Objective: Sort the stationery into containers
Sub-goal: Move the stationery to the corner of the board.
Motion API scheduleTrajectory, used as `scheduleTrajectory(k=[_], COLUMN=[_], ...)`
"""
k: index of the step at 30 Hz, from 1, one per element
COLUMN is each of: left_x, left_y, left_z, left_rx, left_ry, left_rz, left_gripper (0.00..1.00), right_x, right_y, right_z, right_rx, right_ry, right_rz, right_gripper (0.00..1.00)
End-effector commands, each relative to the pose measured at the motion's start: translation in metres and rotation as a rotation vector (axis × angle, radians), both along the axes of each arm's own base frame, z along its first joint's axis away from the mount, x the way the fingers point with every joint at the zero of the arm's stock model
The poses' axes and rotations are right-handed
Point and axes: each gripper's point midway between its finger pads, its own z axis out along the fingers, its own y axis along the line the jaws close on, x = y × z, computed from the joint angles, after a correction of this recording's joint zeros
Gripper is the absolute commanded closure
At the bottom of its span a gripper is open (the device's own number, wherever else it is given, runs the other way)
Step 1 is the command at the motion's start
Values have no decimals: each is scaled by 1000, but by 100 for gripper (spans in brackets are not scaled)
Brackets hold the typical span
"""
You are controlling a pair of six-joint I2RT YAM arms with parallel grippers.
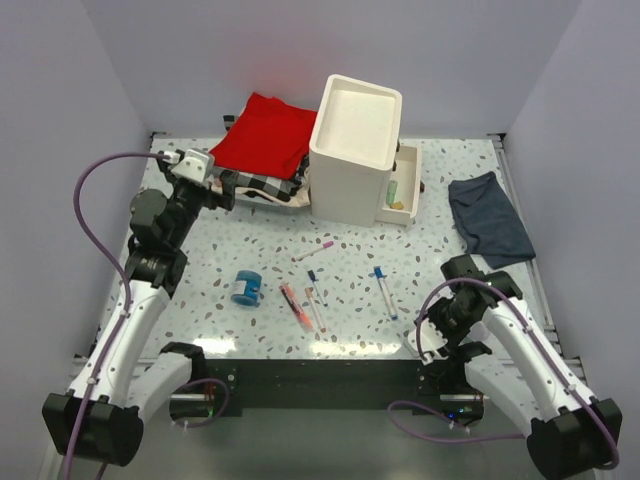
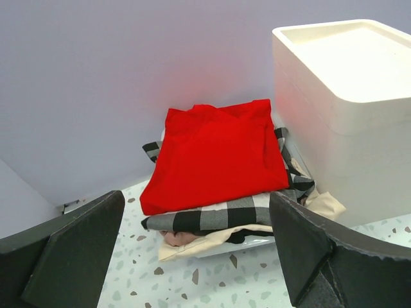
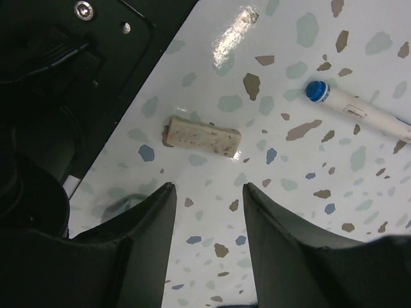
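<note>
Tape roll [image 1: 246,287], marker [image 1: 295,306] and pens [image 1: 385,292] lie loose on the desk [image 1: 450,255] before the drawer unit [image 1: 355,150].
Right jaws, half-parted and empty, hover just short of a beige eraser [image 3: 200,135], with a blue-capped pen [image 3: 359,112] beyond; left jaws gape wide, facing folded cloths [image 2: 215,160] beside the unit.

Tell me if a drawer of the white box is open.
Open: one drawer sticks out on the right of the white box, a green tube lying inside.

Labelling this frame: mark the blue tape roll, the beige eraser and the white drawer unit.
blue tape roll [image 1: 246,287], top view, its middle.
beige eraser [image 3: 201,135], right wrist view, centre of its face.
white drawer unit [image 1: 356,118], top view, its flat top.
</note>
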Motion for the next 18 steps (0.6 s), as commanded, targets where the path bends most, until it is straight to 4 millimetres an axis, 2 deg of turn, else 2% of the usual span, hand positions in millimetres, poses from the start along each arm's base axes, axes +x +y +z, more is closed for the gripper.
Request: scheduleTrajectory(k=[1, 8, 13, 18], left_x=[-6, -8, -6, -1], left_y=[5, 8, 12, 11], left_z=[17, 16, 14, 16], left_rx=[15, 23, 14, 14], left_ry=[-67, -60, -44, -39], left_rz=[13, 23, 32, 30], left_gripper=[0, 0, 0, 0], right_x=[-6, -5, 3, -8], right_y=[21, 17, 27, 31], right_z=[-6, -26, -35, -39], right_rx=[74, 32, 46, 74], right_ry=[-73, -4, -20, 36], right_rz=[684, 734, 761, 780], right_gripper=[51, 50, 49, 50])
